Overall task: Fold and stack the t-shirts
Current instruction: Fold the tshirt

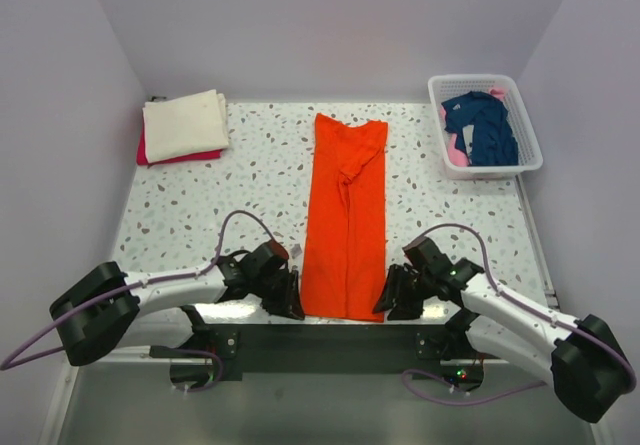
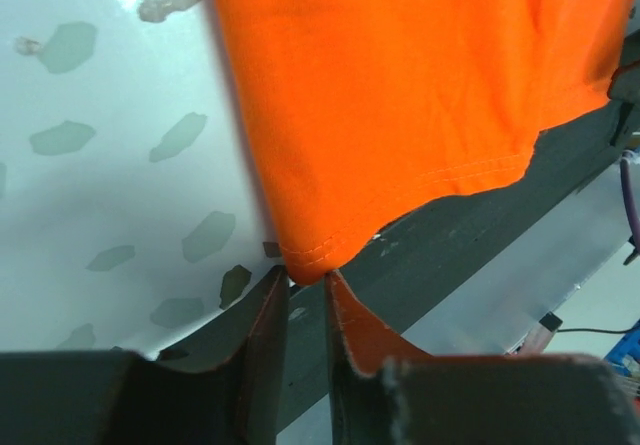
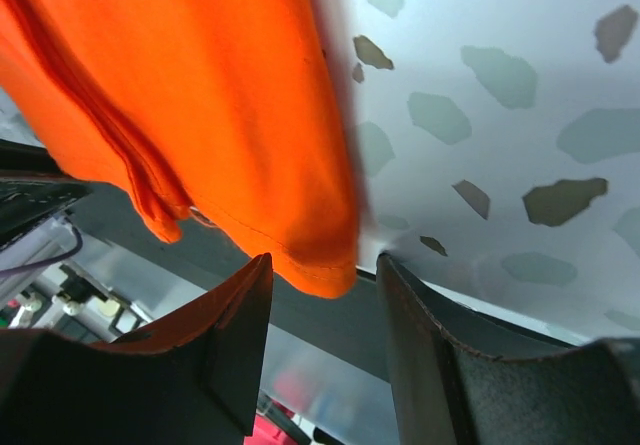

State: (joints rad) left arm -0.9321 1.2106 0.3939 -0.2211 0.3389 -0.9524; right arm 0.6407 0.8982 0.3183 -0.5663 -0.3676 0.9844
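- The orange t-shirt (image 1: 346,220) lies flat in the middle of the speckled table (image 1: 250,175), folded lengthwise into one long narrow strip that runs from the far side to the near edge
- Its hem end reaches the table's near edge, between the two arms; the collar end points to the back wall
- The left gripper (image 2: 307,277) sits low at the near left corner of the hem; its fingers stand a narrow gap apart, and the stitched corner of the cloth meets the mouth of that gap right at the tips, not clamped deeper in
- Whether the tips are touching the cloth there cannot be told
- The right gripper (image 3: 322,265) sits at the near right corner of the hem; its fingers are spread wide, one on each side of the folded corner, which hangs just over the table's edge between them with clear space only on the outer side
- At the far left corner a folded cream t-shirt (image 1: 183,123) rests on top of a folded red t-shirt (image 1: 150,153), of which only an edge shows
- At the far right stands a white lattice basket (image 1: 490,171) holding a crumpled navy t-shirt (image 1: 485,125) and some pink cloth (image 1: 457,150) beneath it
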